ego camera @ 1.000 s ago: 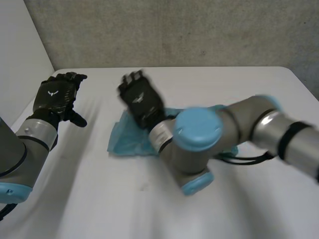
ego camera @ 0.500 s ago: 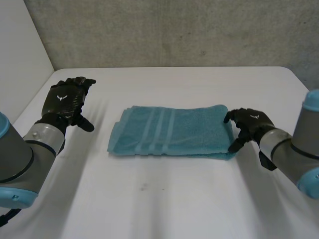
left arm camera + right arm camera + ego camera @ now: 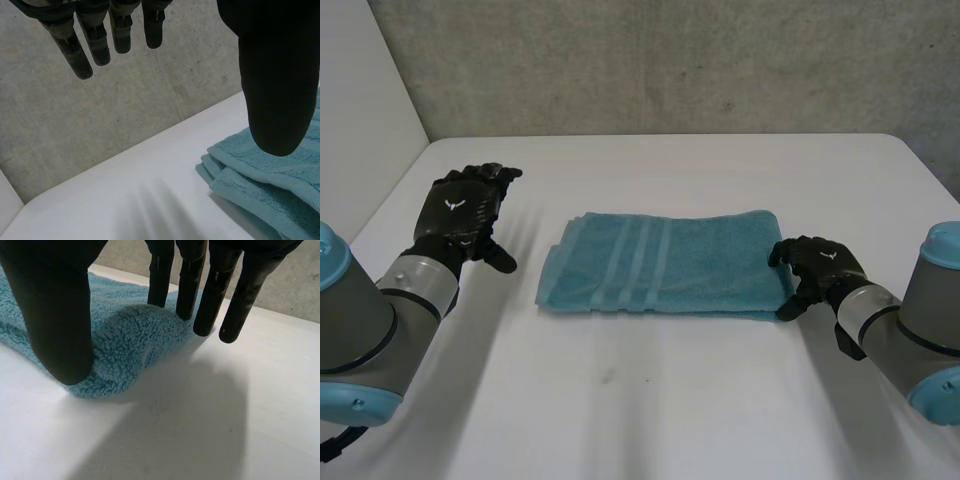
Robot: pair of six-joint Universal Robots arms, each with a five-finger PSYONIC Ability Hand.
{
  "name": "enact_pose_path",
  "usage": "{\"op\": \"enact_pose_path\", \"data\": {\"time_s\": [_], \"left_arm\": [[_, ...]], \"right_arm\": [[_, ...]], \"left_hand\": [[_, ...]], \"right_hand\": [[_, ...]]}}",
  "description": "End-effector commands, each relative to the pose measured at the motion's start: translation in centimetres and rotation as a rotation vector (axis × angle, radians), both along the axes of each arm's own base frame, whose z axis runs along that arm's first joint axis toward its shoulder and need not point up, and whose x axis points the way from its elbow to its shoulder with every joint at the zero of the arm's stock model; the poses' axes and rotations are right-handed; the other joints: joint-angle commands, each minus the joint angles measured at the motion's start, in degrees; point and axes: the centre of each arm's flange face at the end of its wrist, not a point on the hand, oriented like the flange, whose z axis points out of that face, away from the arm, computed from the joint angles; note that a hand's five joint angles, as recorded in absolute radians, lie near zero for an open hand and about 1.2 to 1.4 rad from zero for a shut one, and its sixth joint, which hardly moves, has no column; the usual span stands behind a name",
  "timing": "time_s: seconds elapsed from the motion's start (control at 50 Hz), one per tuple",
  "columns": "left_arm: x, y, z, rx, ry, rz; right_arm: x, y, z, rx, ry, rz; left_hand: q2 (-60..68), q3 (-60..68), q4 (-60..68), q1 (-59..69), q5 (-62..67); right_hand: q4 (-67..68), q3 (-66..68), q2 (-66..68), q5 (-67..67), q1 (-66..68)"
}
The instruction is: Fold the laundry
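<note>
Towel (image 3: 665,262), one only, teal and folded into a long flat strip, lies on the white table (image 3: 650,400) with three paler stripes across it nearer its left end. In the left wrist view its left end (image 3: 270,185) shows as stacked layers with their edges lying together.

The right hand (image 3: 818,268) sits at the towel's right end. In the right wrist view its fingers (image 3: 187,280) are straight and spread, their tips touching the far side of the rounded fold (image 3: 125,345). The thumb (image 3: 55,300) stands at the near side of that fold, so the towel's end lies between thumb and fingers; the hand is wide and not closed on the cloth.

The left hand (image 3: 460,210) is well apart from the towel's left end, above bare table. Its fingers (image 3: 80,45) are straight and relaxed, the thumb (image 3: 280,75) held away from them, and it holds nothing.

That makes two black hands, each on a grey arm with a light-blue cap. A grey concrete wall (image 3: 670,60) stands beyond the towel, behind the table.
</note>
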Motion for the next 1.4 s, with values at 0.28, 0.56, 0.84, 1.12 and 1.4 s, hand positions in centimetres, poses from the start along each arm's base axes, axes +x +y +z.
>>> {"op": "enact_pose_path", "data": {"time_s": [0.28,0.56,0.84,1.12,1.4], "left_arm": [[-0.1,0.2,0.0,0.001,-0.001,-0.003],[-0.3,0.4,0.0,0.002,-0.001,-0.011],[-1.5,1.0,1.0,-0.023,0.010,-0.050],[-5.6,2.0,3.4,-0.070,0.064,-0.171],[-14.5,3.7,2.4,0.121,0.169,-0.378]], "right_arm": [[-4.5,-2.8,3.2,-0.104,-0.022,-0.214],[-11.2,-4.6,5.6,-0.148,0.156,-0.329],[3.2,1.0,9.0,-0.312,0.030,0.154],[10.4,7.0,5.1,-0.229,0.033,0.394],[4.6,2.4,10.6,-0.202,-0.047,0.059]], "left_hand": [[-1.88,-2.52,-1.97,-1.28,-2.79],[-1.88,-2.52,-1.97,-1.28,-2.79],[-1.88,-2.52,-1.97,-1.28,-2.79],[-1.88,-2.52,-1.97,-1.28,-2.79],[-1.88,-2.52,-1.97,-1.28,-2.79]], "right_hand": [[48.24,48.11,48.28,49.50,53.08],[48.24,48.11,48.28,49.50,53.08],[48.24,48.11,48.28,49.50,53.08],[14.13,14.00,14.16,15.38,18.97],[-21.76,-21.89,-21.72,-20.50,-16.92]]}}
